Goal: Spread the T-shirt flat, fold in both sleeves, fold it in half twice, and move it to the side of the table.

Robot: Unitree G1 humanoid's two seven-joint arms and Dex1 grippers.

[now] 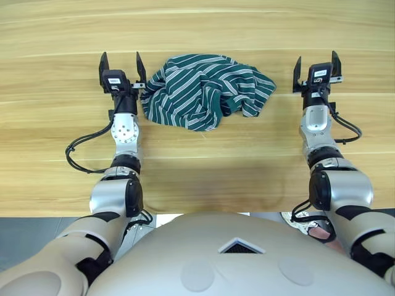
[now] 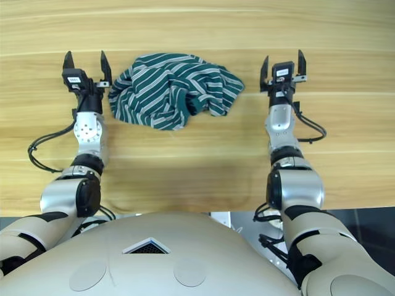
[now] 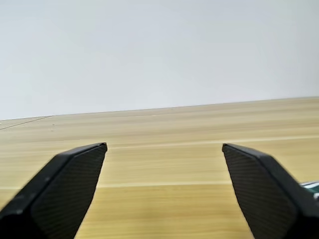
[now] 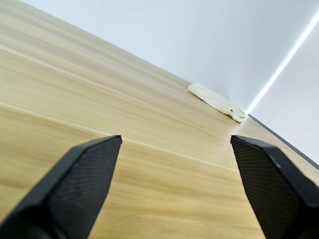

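The dark green T-shirt with white stripes (image 1: 207,91) lies as a crumpled heap on the wooden table (image 1: 197,24), in the middle between the two grippers. The heap is wider than it is deep, so its long axis runs from the robot's left to its right. The stripes go in several directions because of the folds. Collar, sleeves and hem cannot be told apart, so which way the shirt points is not clear.

The left gripper (image 1: 121,61) hovers just beside the left edge of the heap. Its inner finger is very close to the fabric, perhaps touching it. Its jaws are spread wide and nothing is between them. The right gripper (image 1: 316,61) is near the right edge of the heap but apart from it, and its jaws are also spread wide with nothing in them.

Each gripper carries a small white label on its body, and the print is too small to read.

In the right wrist view a pale folded thing (image 4: 215,101), probably a cloth, lies far off on the table close to the wall.
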